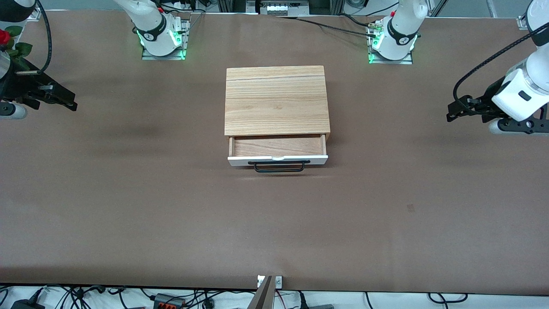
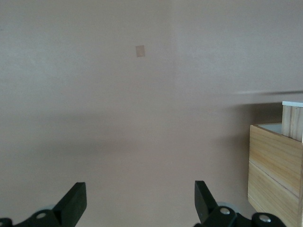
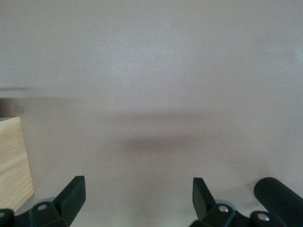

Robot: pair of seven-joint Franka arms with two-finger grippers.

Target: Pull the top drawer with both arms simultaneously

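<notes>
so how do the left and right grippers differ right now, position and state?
The left gripper hangs over the table at the left arm's end; the right gripper hangs over its right arm's end. In the wrist views, the left gripper sees the top drawer pulled out of the cabinet; the right gripper sees only a cabinet corner. Both are open, empty and well clear of the handle.

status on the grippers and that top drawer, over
Left gripper and right gripper open, empty, over bare table ends. White-fronted top drawer with black bar handle partly out. Nothing blocking.
</notes>
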